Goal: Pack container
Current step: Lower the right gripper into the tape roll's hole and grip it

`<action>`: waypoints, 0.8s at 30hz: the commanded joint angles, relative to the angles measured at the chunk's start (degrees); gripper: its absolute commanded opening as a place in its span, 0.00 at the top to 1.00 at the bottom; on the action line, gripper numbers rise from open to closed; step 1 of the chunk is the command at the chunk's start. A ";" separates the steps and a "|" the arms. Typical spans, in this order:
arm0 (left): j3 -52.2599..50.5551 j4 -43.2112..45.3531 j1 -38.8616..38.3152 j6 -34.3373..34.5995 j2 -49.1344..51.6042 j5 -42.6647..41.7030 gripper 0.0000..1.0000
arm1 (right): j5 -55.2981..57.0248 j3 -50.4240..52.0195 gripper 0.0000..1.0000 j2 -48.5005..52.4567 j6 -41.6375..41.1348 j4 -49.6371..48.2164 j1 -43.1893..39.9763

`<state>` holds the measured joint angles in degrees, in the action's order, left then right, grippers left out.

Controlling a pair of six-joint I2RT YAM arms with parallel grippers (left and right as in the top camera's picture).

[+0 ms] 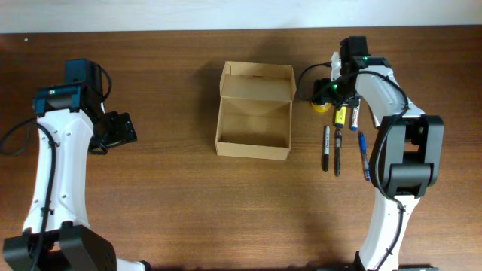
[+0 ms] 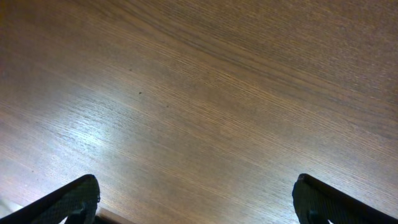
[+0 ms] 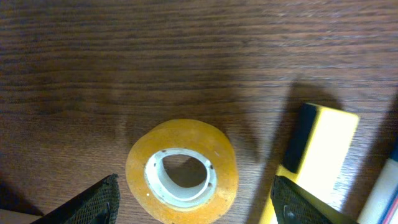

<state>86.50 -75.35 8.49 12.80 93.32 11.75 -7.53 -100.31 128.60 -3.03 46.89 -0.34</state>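
I'm hovering the right gripper (image 3: pixel 196 200), released, astride the tape roll (image 3: pixel 181 134) right of the container's (image 1: pixel 254 124) edge; left gripper (image 2: pixel 196 200) hanging released, well left.

End effector (image 2: pixel 196 190) spread wide abv table (image 2: pixel 199 93).

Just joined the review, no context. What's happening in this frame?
The right tool hovers open over a roll of yellow tape on the table, jaws either side of it but not touching. Beside the roll lie a yellow-and-black block, two black markers and a blue pen. The container sits open and empty mid-table, so nothing is packed yet. The left tool hangs open over the wood, holding nothing.
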 commanded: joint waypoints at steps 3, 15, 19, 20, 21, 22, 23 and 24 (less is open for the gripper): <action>-0.11 0.13 0.31 -0.92 -1.51 -0.39 0.00 | -2.40 -0.85 0.22 1.11 -0.42 0.00 0.04; -0.11 0.13 0.31 -0.92 -1.51 -0.39 0.00 | 4.35 -0.85 0.22 1.11 -0.42 0.52 -0.85; -0.11 0.13 0.31 -0.92 -1.51 -0.39 0.00 | 4.37 -0.85 0.22 1.11 -0.42 0.72 -0.87; -0.11 0.13 0.31 -0.92 -1.51 -0.39 0.00 | 4.37 -0.85 0.22 1.11 -0.42 0.81 -0.81; -0.11 0.13 0.31 -0.92 -1.51 -0.39 0.00 | 4.33 -0.85 0.22 1.11 -0.44 0.83 -0.79; -0.11 0.13 0.31 -0.92 -1.51 -0.42 0.00 | 3.85 -0.83 0.21 1.11 -0.42 0.85 -0.81; -0.11 0.13 0.31 -0.92 -1.51 -0.39 0.00 | 2.32 -0.83 0.21 1.11 -0.42 0.83 -0.81; -0.11 0.13 0.31 -0.92 -1.51 -0.39 0.00 | -0.52 -0.85 0.21 1.14 -0.39 0.72 -0.81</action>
<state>86.50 -75.35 8.49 12.80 93.32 11.73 -5.65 -100.31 128.97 -3.05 47.51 -0.51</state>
